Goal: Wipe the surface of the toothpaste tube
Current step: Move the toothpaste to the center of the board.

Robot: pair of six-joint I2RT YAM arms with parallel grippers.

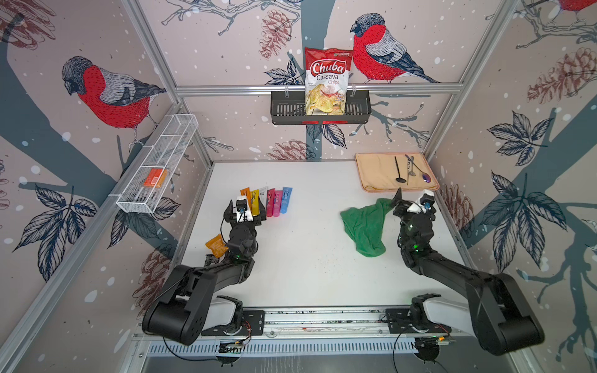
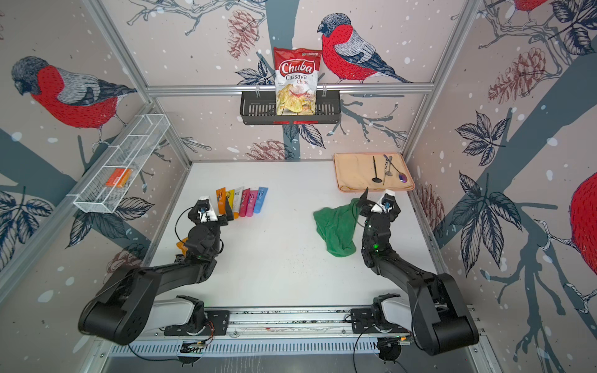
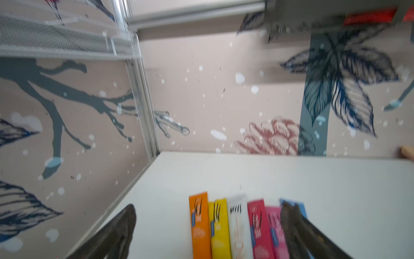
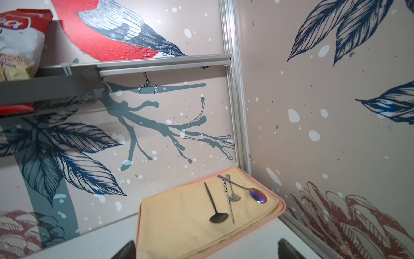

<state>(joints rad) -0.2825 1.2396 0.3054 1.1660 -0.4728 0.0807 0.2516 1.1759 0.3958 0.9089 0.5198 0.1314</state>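
Bimanual scene at one instant. My left claw (image 1: 245,208) stands with its jaws spread wide and grips nothing. It is poised at the near end of the toothpaste tubes (image 1: 267,202), six of them lying side by side on the white bench (image 1: 307,268), left of centre in both top views. From left to right in the frame they are orange, yellow, white, red, pink and blue. In the left wrist view, which is blurred, one dark finger (image 3: 298,228) overlaps the pink and blue tubes at lower right of the frame; I cannot tell whether it touches them. My right claw (image 1: 414,198) is likewise fully open and empty, with one finger raised over the upper right edge of the crumpled green cloth (image 1: 365,226), right of centre; contact cannot be judged. Behind that claw, at the far right corner of the bench, a tan mat (image 1: 371,174) carries several spoons (image 4: 218,215). A chips bag (image 1: 326,80) stands in the black basket (image 1: 284,109) at upper centre, and an orange box (image 1: 155,178) lies in the white wire shelf (image 1: 168,135) at left.
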